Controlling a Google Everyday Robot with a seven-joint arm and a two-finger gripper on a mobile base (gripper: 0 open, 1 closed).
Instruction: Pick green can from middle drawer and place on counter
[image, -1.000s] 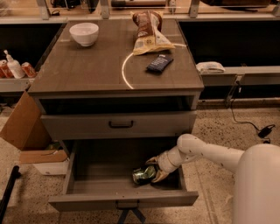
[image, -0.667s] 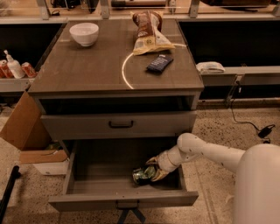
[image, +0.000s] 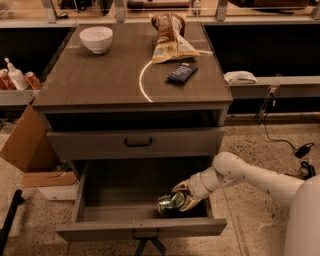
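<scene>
The green can (image: 170, 202) lies on its side at the front right of the open middle drawer (image: 140, 229), the lowest drawer, pulled out. My gripper (image: 184, 196) reaches into the drawer from the right at the end of the white arm. Its fingers (image: 181, 187) stand on either side of the can's right end, closed against it. The can rests on the drawer floor. The counter (image: 100, 75) with the pale arc mark is above, on top of the cabinet.
On the counter are a white bowl (image: 96, 39), a chip bag (image: 170, 37) and a dark flat packet (image: 182, 73). A closed drawer front with a black bar handle (image: 138, 142) overhangs the open drawer. A cardboard box (image: 27, 145) stands at the left. Cables (image: 300, 150) lie on the floor at the right.
</scene>
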